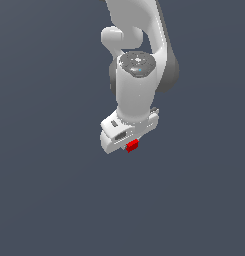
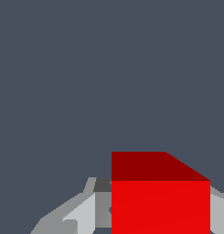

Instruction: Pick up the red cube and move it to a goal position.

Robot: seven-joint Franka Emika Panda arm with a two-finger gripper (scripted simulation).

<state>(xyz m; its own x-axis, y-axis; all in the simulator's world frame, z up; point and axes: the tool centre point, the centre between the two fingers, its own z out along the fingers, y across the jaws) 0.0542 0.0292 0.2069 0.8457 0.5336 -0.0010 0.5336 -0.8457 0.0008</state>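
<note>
Claw is clamped on the cube, which sits at the tips under the white hand, apparently off the surface.

Risk: cube looks offset toward one edge of the grip, so a fast move could twist or drop it. No goal marker visible in either view.

Wrist view shows fingers flanking the cube on both sides. Exterior view shows the arm pose but hides the contact.
</note>
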